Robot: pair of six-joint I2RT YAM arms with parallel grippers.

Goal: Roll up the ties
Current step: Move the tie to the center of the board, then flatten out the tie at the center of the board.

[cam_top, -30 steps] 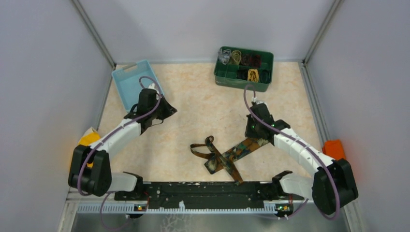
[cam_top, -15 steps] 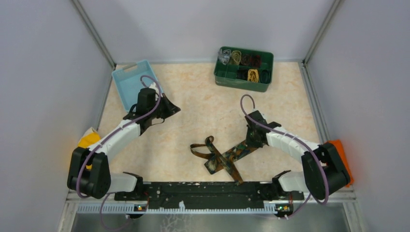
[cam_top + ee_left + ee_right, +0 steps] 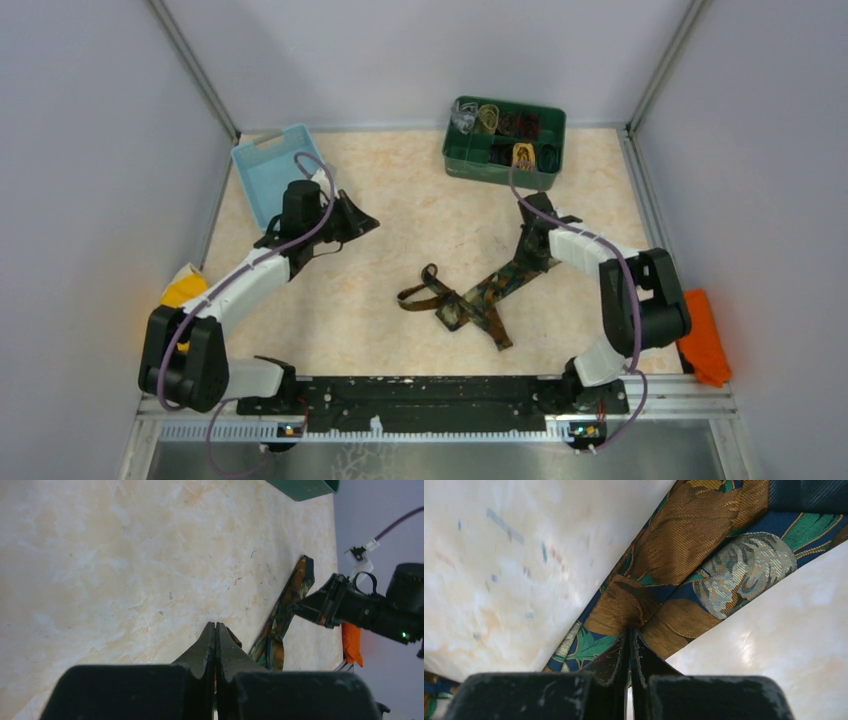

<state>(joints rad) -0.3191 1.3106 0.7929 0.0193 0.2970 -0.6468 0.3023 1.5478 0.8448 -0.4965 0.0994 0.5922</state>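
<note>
**Pinching the wide end of the patterned tie**

The right gripper (image 3: 527, 262) is clenched on the broad end of the patterned tie (image 3: 485, 290). In the right wrist view its two fingertips (image 3: 620, 652) press together on a fold of the brown, gold and teal fabric (image 3: 704, 555), and this end of the tie stands a little above the table (image 3: 420, 200).

The rest of the tie lies on the table in the middle, in front of the arms. The wide band runs diagonally from the gripper toward the near left. The narrow band crosses over it and makes a small loop on the left side.

The left gripper (image 3: 365, 220) is also closed, with its fingers (image 3: 206, 645) flat against each other and nothing between them. It hangs over bare table near the blue tray (image 3: 262, 165), well apart from the tie.

At the far edge stands a green box (image 3: 500, 170) with rolled ties (image 3: 523, 155) in its compartments. An orange cloth (image 3: 703, 335) lies at the right edge of the table.
</note>
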